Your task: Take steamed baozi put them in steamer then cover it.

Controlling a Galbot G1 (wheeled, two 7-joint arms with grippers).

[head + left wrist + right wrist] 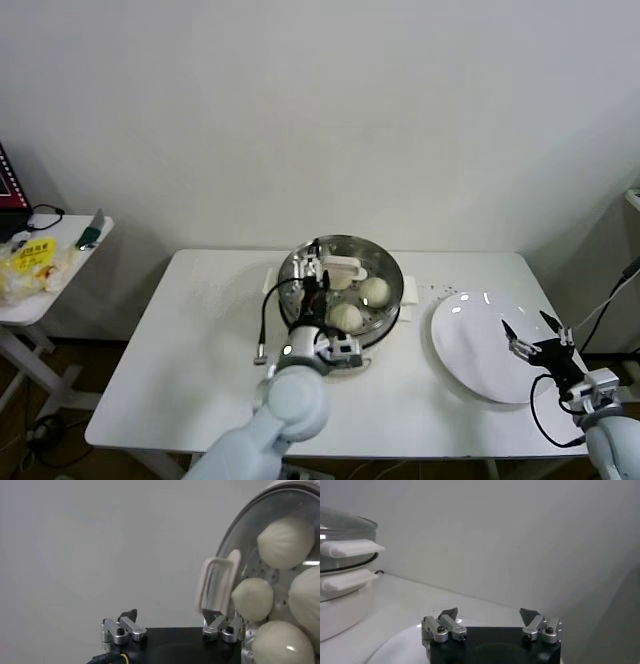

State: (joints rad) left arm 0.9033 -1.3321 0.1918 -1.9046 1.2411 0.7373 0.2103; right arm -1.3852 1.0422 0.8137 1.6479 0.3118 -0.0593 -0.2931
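Note:
The steamer [388, 268] stands at the table's middle back on its cream base. The clear glass cover [372, 258] lies on it, cream handle [341, 267] on top. Three baozi show through the glass in the head view, among them one [374, 290] and another [346, 315]. My left gripper [307, 262] hovers open over the cover's left part. In the left wrist view the left gripper [170, 615] is open and empty; the handle [217, 582] sits just past one fingertip [212, 615], ungripped, with baozi [286, 542] under the glass. My right gripper [530, 332] [489, 614] is open and empty over the white plate [470, 350].
The plate [395, 647] lies right of the steamer, near the table's right edge. The steamer's cream side handles [347, 579] and the cover's rim [350, 527] show in the right wrist view. A side table [40, 290] with a yellow packet stands far left.

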